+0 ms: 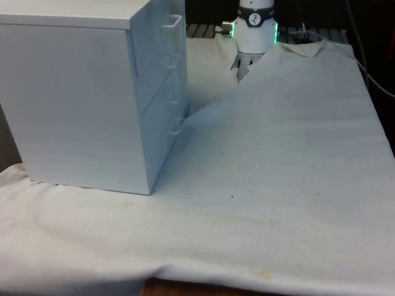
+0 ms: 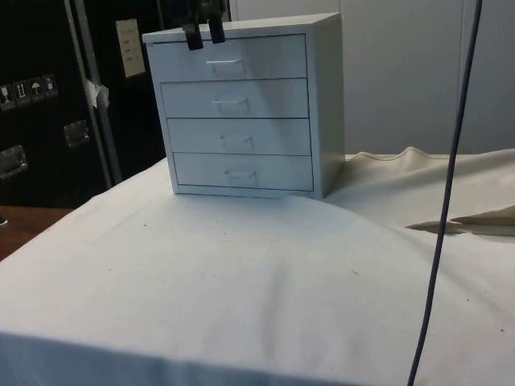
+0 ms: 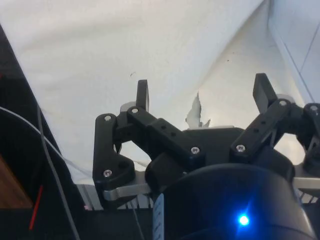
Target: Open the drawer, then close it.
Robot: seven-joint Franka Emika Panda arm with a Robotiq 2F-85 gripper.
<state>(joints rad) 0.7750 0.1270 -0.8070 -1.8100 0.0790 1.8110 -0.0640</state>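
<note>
1. We see a white chest of drawers (image 2: 241,108) standing on a surface draped in a white cloth (image 2: 241,281). The chest is our landmark for everything that follows.

2. The chest has four drawers stacked one above another, each with a small white handle at its middle. All four fronts sit flush with the frame, so we judge that no drawer has been opened yet.

3. In the side view we face the drawer fronts directly. In the front view the chest (image 1: 80,98) shows us its plain side wall, with the handles jutting out along its far edge.

4. The claw (image 2: 204,32) hangs near the chest's top corner, level with the top drawer (image 2: 229,58), and its two black fingers point downward. It touches nothing.

5. The claw is released: in the wrist view its fingers (image 3: 142,95) stand well apart with only cloth between them. We judge they are spread so they can slip around a handle.

6. The top drawer's handle (image 2: 224,63) sits just beside and slightly below the claw, which suggests this drawer is the target.

7. We judge the task is at its very start: the claw must first reach and close on a handle, then pull outward.

8. The cloth lies rumpled beside the chest, with a raised fold running away from its base.
</note>
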